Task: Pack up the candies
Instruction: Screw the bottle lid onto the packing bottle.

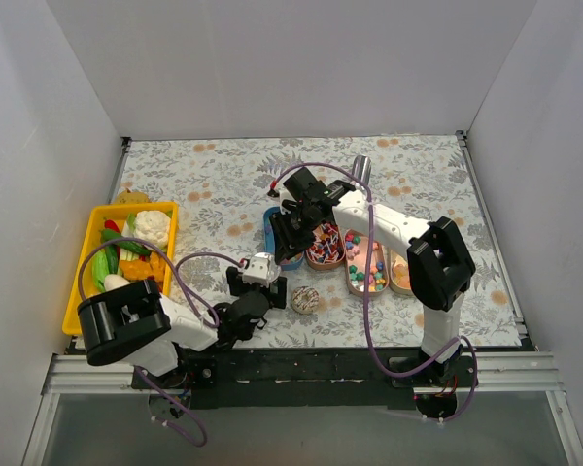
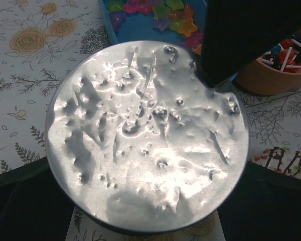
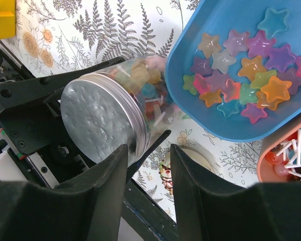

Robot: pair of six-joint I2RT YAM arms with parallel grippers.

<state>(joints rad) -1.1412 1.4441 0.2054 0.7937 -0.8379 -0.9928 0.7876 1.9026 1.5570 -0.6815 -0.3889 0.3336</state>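
Observation:
My left gripper [image 1: 257,279] is open around a clear jar [image 3: 140,90] that lies on its side, with several candies inside. Its silver lid [image 2: 145,135] fills the left wrist view and faces the camera [image 3: 98,118]. Star-shaped candies [image 3: 241,70] lie in a blue oval tray [image 3: 200,30], just beyond the jar [image 2: 155,12]. My right gripper [image 3: 148,150] is partly open and empty. It hovers over the blue tray's near end [image 1: 291,233], beside the jar. Wrapped sticks [image 1: 324,243], bright balls [image 1: 364,264] and gummies [image 1: 400,274] fill three more trays to the right.
A yellow bin [image 1: 85,262] with toy vegetables stands at the left. A small patterned round object [image 1: 304,299] lies on the floral cloth in front of the trays. A silver cylinder [image 1: 361,167] stands behind them. White walls enclose three sides.

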